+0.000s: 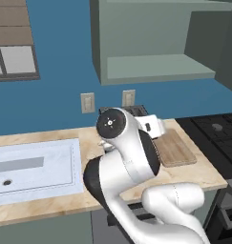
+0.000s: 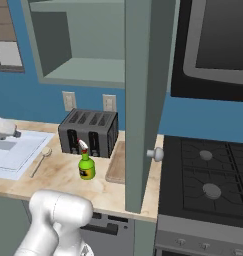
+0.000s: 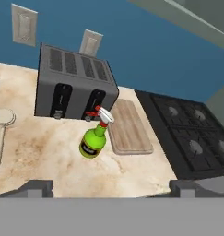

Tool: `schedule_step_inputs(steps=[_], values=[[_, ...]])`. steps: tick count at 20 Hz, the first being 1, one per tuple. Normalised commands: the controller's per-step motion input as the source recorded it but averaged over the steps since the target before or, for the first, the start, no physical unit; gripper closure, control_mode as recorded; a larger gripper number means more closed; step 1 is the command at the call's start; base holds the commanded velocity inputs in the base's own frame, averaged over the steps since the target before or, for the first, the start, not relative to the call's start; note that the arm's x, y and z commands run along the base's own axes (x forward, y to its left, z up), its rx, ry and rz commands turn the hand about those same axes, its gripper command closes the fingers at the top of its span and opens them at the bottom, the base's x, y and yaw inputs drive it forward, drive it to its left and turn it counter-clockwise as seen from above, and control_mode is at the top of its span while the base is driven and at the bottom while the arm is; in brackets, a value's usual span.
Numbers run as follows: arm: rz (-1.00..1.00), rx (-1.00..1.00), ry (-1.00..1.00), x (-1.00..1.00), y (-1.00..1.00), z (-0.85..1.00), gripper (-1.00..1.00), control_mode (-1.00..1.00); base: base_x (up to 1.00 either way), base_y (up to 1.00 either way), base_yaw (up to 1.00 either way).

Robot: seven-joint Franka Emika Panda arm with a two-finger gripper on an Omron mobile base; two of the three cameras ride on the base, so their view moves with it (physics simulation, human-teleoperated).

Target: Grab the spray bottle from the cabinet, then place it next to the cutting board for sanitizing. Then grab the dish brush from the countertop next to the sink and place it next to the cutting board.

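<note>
A: Location of items on the countertop (image 3: 49,147)?
B: Toaster (image 3: 74,85) along the rear edge; cutting board (image 3: 128,126) toward the stove-side edge; spray bottle (image 3: 95,138) upright just beside the board; dish brush (image 3: 2,133) near the sink-side edge.
A: Gripper (image 3: 111,186)?
B: Fingers spread wide, empty.

We see the table (image 2: 58,175), a beige marbled slab, carrying the dark toaster (image 2: 88,132) at the back by the wall. Just in front of it the green spray bottle (image 2: 86,165) stands upright, close beside the wooden cutting board (image 3: 128,126), which lies flat. The pale dish brush (image 2: 39,161) lies to the left near the sink (image 1: 34,169), set into the slab.
</note>
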Motion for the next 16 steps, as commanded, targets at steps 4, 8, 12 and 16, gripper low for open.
schedule_step_inputs(steps=[4, 8, 12, 16], values=[[-0.02, 0.20, 0.27, 0.23, 0.00, -0.02, -1.00, -1.00, 0.00, 0.00, 0.00], [0.00, 0.24, 0.25, 0.17, 0.00, -0.26, -1.00, -1.00, 0.00, 0.00, 0.00], [0.00, 0.22, 0.14, 0.12, 0.00, -0.47, -1.00, -1.00, 0.00, 0.00, 0.00], [0.00, 0.15, 0.08, 0.13, 0.04, -0.56, -1.00, -1.00, 0.00, 0.00, 0.00]])
